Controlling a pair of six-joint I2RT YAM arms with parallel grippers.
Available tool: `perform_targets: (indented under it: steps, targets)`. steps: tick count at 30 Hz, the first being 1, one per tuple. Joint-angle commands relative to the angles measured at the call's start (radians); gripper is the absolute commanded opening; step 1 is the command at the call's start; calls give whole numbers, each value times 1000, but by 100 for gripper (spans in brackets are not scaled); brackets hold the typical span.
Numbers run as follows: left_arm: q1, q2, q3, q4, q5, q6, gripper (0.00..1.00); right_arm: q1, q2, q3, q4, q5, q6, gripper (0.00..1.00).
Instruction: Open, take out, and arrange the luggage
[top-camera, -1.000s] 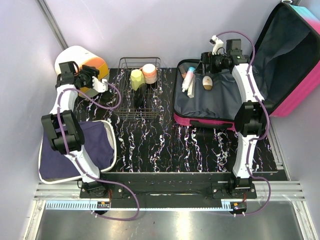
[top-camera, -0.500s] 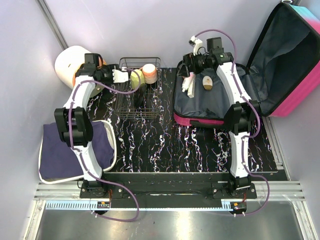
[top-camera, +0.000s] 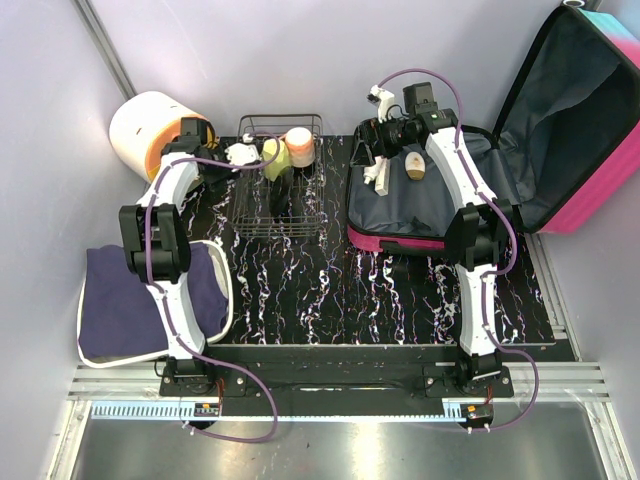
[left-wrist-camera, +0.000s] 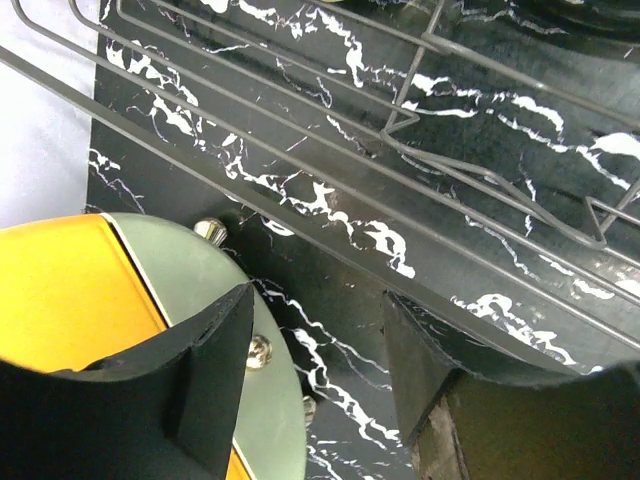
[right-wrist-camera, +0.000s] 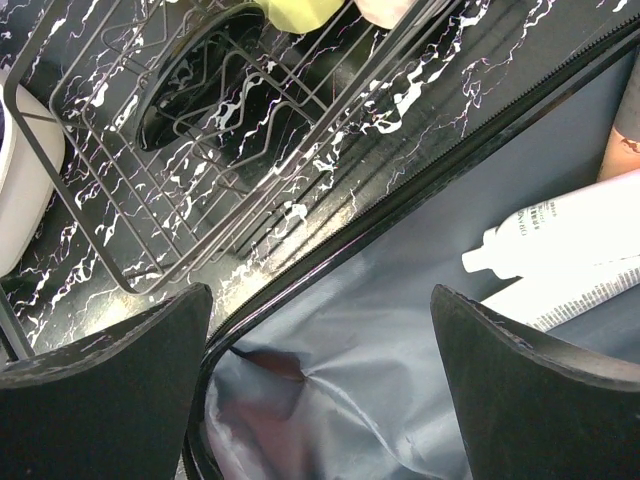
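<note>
The luggage (top-camera: 420, 205) lies open at the right of the table, its pink-to-teal lid (top-camera: 600, 110) leaning back against the wall. On its grey lining (right-wrist-camera: 400, 350) lie a white tube (top-camera: 378, 170) and a cream oval item (top-camera: 415, 165). My right gripper (top-camera: 365, 148) is open and empty above the luggage's back left corner; the wrist view shows its fingers (right-wrist-camera: 120, 380) wide apart over the black zipper rim, with the white tube (right-wrist-camera: 560, 240) to the right. My left gripper (top-camera: 240, 155) is open and empty, low over the table (left-wrist-camera: 315, 350).
A wire basket (top-camera: 280, 215) holds a yellow-green item (top-camera: 272, 157), a peach jar (top-camera: 298, 147) and a black item (top-camera: 278, 195). A white-and-orange round drawer box (top-camera: 150, 130) stands back left, beside my left fingers (left-wrist-camera: 210, 370). A dark cloth (top-camera: 150, 300) lies front left.
My left gripper swung right from the drawer box to the basket's back left corner. My right gripper moved left across the luggage to its left rim.
</note>
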Motion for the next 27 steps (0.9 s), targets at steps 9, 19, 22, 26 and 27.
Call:
perform_targets:
  steps: [9, 19, 22, 26, 27]
  targets:
    - [-136, 70, 128, 110, 104, -268, 57, 2, -55, 2, 4, 18, -11, 100]
    - [-35, -137, 225, 17, 54, -912, 60, 2, -73, -15, 14, 18, 9, 100]
    - [45, -209, 182, 26, 20, -1344, 67, 2, -72, -19, 22, 18, 12, 100]
    - [141, -308, 32, 141, 14, -1747, 77, 2, -66, -16, 23, 18, 14, 100]
    - [155, -345, -41, 185, -3, -1788, 77, 2, -64, -13, 24, 18, 15, 100]
